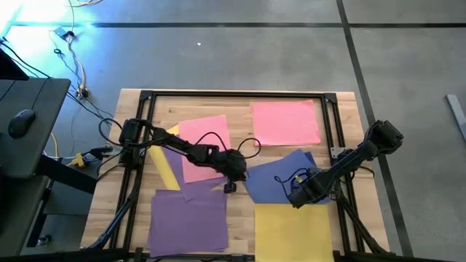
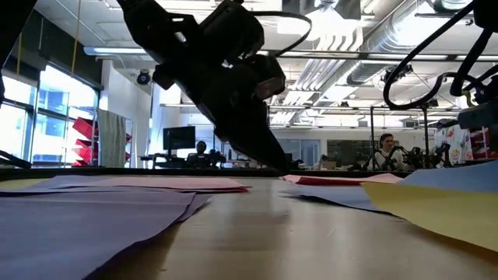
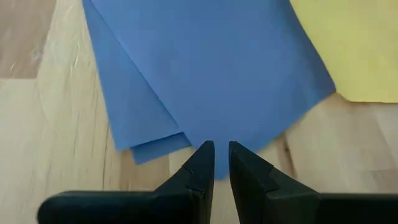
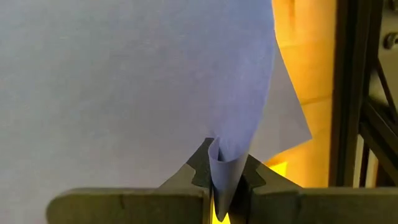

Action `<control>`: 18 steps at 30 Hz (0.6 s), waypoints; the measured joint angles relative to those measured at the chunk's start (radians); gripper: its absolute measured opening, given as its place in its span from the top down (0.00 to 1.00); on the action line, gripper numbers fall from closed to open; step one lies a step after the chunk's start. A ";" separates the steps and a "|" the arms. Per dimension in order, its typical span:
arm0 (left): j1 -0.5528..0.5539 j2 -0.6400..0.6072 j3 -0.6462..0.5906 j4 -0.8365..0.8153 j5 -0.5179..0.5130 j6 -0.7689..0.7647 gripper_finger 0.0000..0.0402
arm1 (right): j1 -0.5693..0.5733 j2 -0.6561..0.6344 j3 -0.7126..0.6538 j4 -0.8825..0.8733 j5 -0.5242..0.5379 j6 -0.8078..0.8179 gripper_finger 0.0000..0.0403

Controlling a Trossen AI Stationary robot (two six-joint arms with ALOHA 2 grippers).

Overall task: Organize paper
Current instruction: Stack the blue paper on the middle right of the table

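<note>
At least three blue sheets [image 1: 280, 175] lie stacked and slightly fanned at the table's middle right. A yellow sheet [image 1: 295, 233] lies just near of them. My right gripper [image 1: 297, 196] points down at the blue stack's near edge, shut on a raised curl of the top blue sheet [image 4: 236, 93]. My left gripper [image 1: 231, 183] slants down at the blue stack's left corner [image 3: 217, 168], its fingers shut to a narrow slit. In the low view its tip [image 2: 282, 166] reaches down to the table. My left gripper has its fingertips [image 3: 205, 158] at the very tip of the blue sheet's corner, coming slanting down from the table's left. Whether they press on the corner, pinch it or only stand beside it, I cannot tell. My right gripper pinches a pulled-up fold of the top blue sheet [image 4: 227, 167] between its two fingers, from above, pointing down. The paper bunches into a narrow cone at the fingers and widens away from them. A second blue sheet [image 4: 283, 127] stays flat beneath.
Two pink sheets [image 1: 285, 122] [image 1: 205, 145] lie at the far side, one of them over a yellow sheet [image 1: 169, 167]. Purple sheets [image 1: 189, 218] lie at the near left. A black frame rail [image 1: 333, 127] borders the table. People [image 2: 385, 149] are in the room behind.
</note>
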 joint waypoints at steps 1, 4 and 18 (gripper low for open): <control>0.000 -0.010 0.000 -0.005 -0.010 0.013 0.94 | -0.001 0.000 0.000 0.000 -0.008 0.005 0.99; 0.005 -0.057 0.000 -0.068 -0.117 0.052 0.94 | -0.010 0.000 0.000 0.000 -0.033 0.018 0.99; 0.036 -0.164 -0.003 -0.099 0.003 0.121 0.94 | -0.146 0.000 -0.064 0.126 -0.016 0.018 1.00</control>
